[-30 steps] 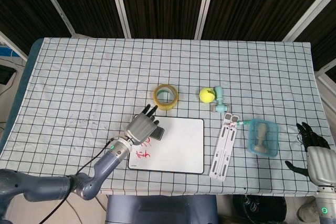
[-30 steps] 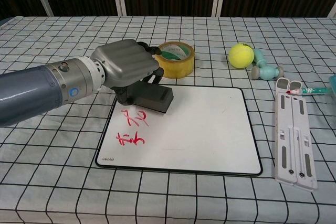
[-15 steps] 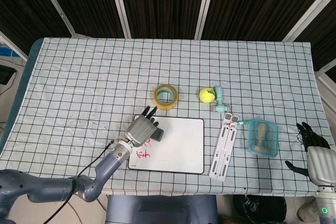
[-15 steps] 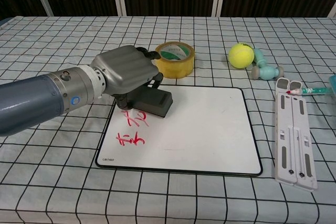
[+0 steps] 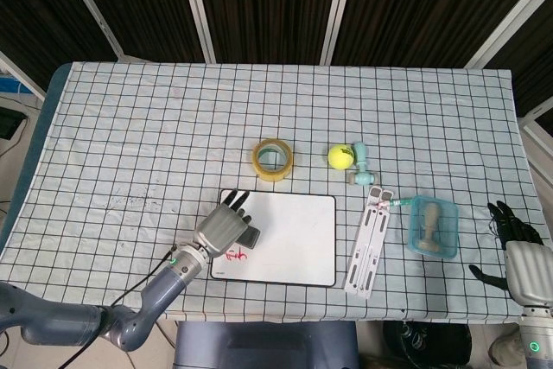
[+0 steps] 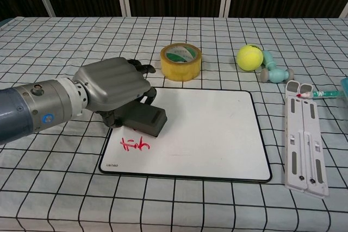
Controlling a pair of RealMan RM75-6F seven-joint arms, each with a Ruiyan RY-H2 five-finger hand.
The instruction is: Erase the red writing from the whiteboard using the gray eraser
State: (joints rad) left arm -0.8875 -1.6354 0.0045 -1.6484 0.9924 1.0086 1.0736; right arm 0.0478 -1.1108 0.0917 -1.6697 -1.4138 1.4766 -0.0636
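Your left hand (image 6: 111, 88) grasps the gray eraser (image 6: 142, 120), pressed flat on the whiteboard (image 6: 217, 129). The red writing (image 6: 134, 145) lies just beside the eraser, toward you.

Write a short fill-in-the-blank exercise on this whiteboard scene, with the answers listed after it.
1. The left hand holds the gray ____ on the whiteboard.
2. The writing on the board is ____ in color.
3. The roll of tape lies beyond the board's ____ edge.
4. The ball is ____.

Answers: eraser; red; far; yellow
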